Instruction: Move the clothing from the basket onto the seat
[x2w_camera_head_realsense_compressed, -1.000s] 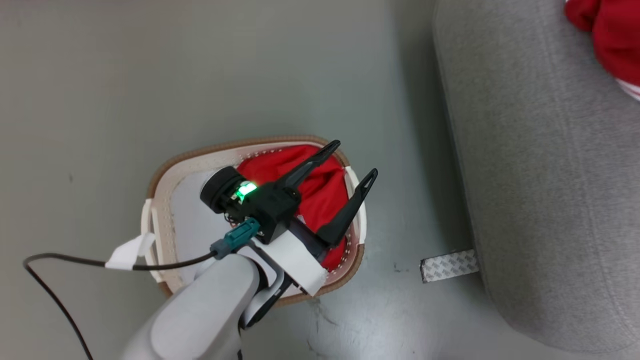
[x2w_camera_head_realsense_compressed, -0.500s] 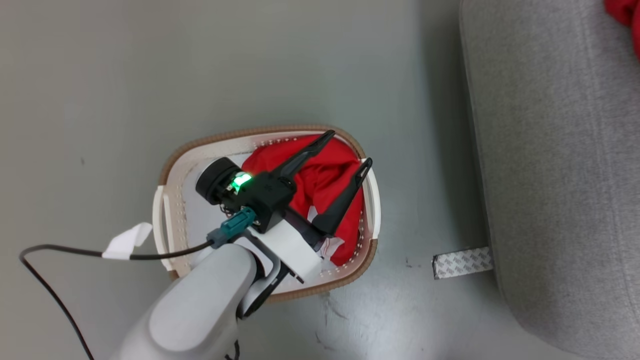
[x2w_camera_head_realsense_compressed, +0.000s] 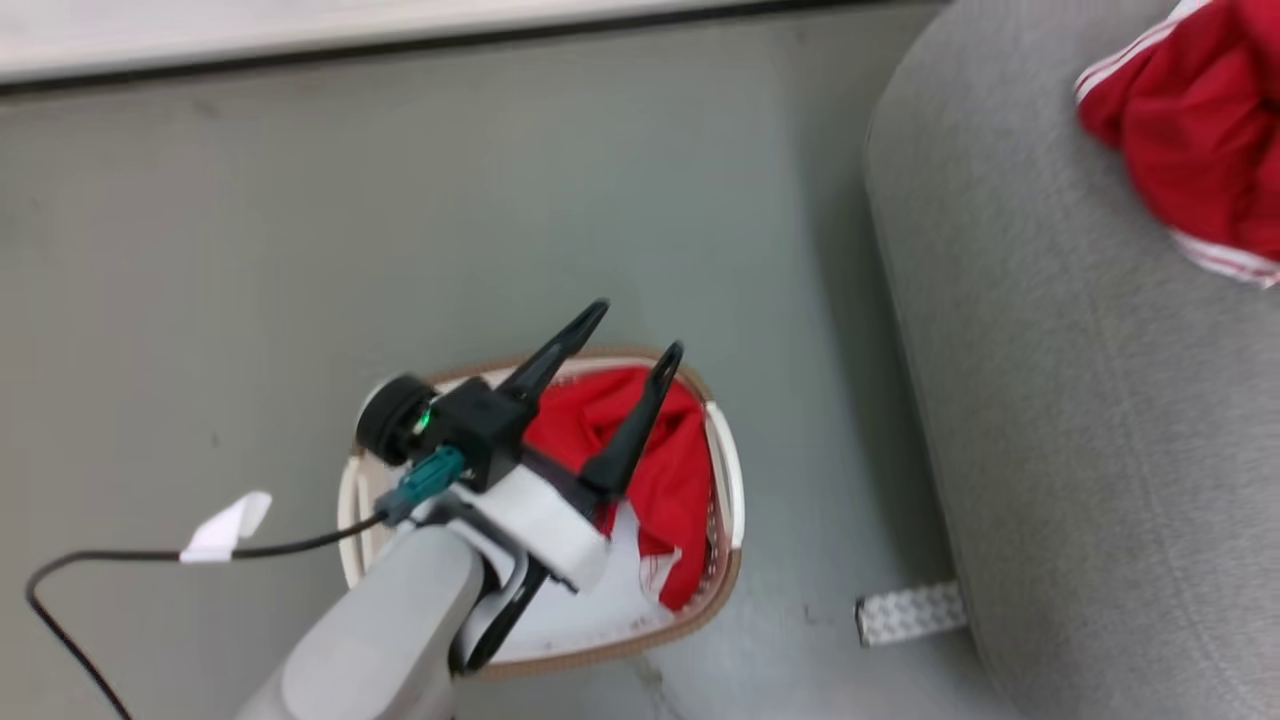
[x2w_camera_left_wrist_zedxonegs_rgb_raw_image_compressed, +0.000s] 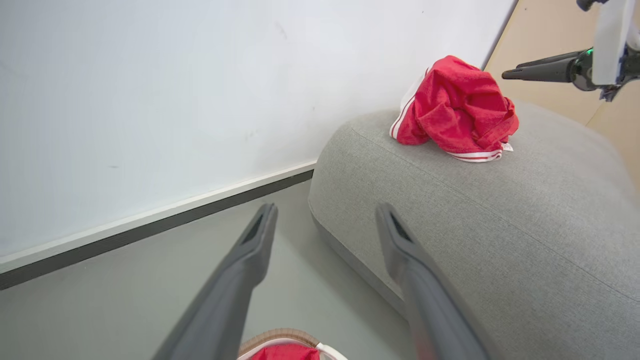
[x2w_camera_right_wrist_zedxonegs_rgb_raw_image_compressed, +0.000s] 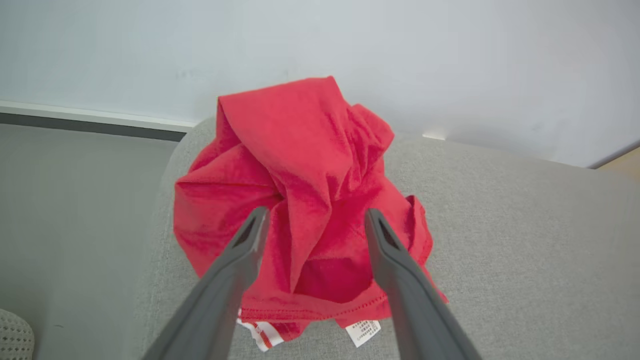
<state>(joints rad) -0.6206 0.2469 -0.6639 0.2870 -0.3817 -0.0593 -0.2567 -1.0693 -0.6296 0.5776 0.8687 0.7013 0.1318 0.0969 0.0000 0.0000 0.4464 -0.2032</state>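
Seat (x2w_camera_head_realsense_compressed: 1050, 450) took the frame's right side. Basket (x2w_camera_head_realsense_compressed: 733, 480) sat lower centre on floor (x2w_camera_head_realsense_compressed: 300, 250). One red garment (x2w_camera_head_realsense_compressed: 1180, 150) lay heaped on seat, upper right; second garment (x2w_camera_head_realsense_compressed: 670, 470) lay in basket. Left gripper (x2w_camera_head_realsense_compressed: 638, 328) hung over basket, jaws open, empty. Right gripper (x2w_camera_right_wrist_zedxonegs_rgb_raw_image_compressed: 316, 214) hung over seat's garment, jaws apart, gripping nothing.

— What kind of room are you working in?
— You are looking at a home-like test room, I think. A grey sofa (x2w_camera_head_realsense_compressed: 1080, 450) and a laundry basket (x2w_camera_head_realsense_compressed: 728, 500) with red clothing (x2w_camera_head_realsense_compressed: 675, 480) suggest a living room. But the grey floor (x2w_camera_head_realsense_compressed: 300, 250) is bare, the wall (x2w_camera_left_wrist_zedxonegs_rgb_raw_image_compressed: 150, 75) is plain white with a dark skirting (x2w_camera_left_wrist_zedxonegs_rgb_raw_image_compressed: 150, 228), and a tape strip (x2w_camera_head_realsense_compressed: 908, 612) lies on the floor.
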